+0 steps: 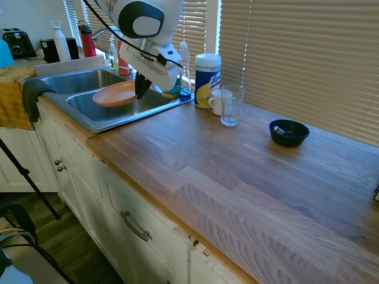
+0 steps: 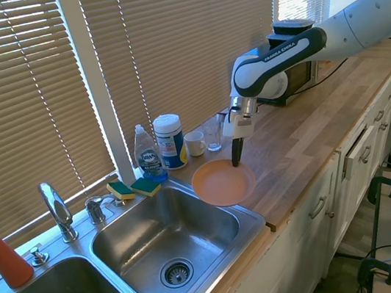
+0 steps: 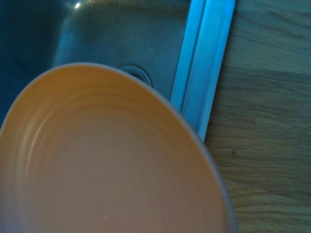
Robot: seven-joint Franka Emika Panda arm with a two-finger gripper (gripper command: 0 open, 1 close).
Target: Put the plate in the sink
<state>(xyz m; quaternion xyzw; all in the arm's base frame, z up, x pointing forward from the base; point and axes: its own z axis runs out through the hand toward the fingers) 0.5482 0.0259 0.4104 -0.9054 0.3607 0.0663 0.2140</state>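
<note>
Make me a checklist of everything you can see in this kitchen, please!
Surface: wooden countertop, mostly bare.
Plate: salmon-pink plate held by its rim, tilted, above the edge of the sink, not yet set down.
Sink: steel, two basins, faucet behind; nothing seen in the basin under the plate.
Clutter: two sponges, dish soap bottle, wipes canister, white mug, clear glass, dark bowl, red spray bottle, cloth beside the sink.
Gripper: gripper shut on the plate's rim.
Cables: nothing seen on the counter.
Surroundings: window blinds, white cabinets below.
</note>
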